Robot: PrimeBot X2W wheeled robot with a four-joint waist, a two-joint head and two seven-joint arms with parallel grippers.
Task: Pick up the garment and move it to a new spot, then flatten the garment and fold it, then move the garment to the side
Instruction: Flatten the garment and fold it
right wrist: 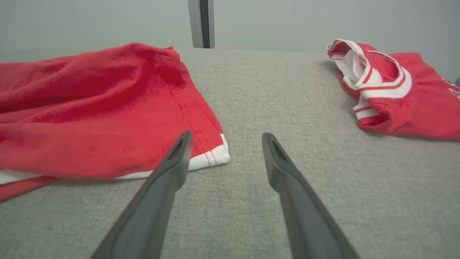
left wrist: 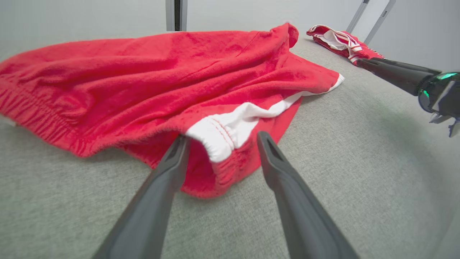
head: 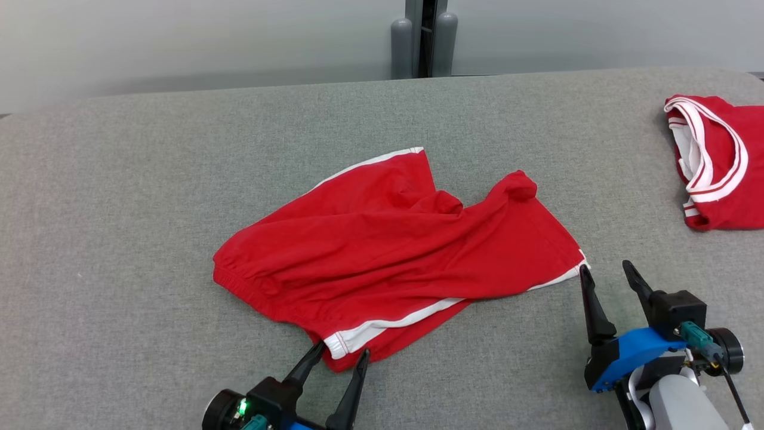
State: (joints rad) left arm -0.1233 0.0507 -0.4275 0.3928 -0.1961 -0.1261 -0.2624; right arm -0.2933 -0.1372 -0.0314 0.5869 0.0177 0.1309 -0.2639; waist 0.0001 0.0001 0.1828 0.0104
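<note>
The garment (head: 394, 251) is a pair of red shorts with white side stripes, lying crumpled in the middle of the grey table (head: 149, 209). My left gripper (head: 343, 352) stands open at the shorts' near corner, and in the left wrist view the white-trimmed corner of the garment (left wrist: 222, 140) sits between its open fingers. My right gripper (head: 606, 272) is open beside the shorts' right hem corner, its left finger close to the white edge. From the right wrist, the garment (right wrist: 90, 111) lies left of the right gripper (right wrist: 224, 138), with bare table between the fingertips.
A second red garment with white bands (head: 716, 161) lies bunched at the table's right edge, also seen as the second garment (right wrist: 391, 90) from the right wrist. A grey post (head: 422, 39) stands behind the table's far edge against a pale wall.
</note>
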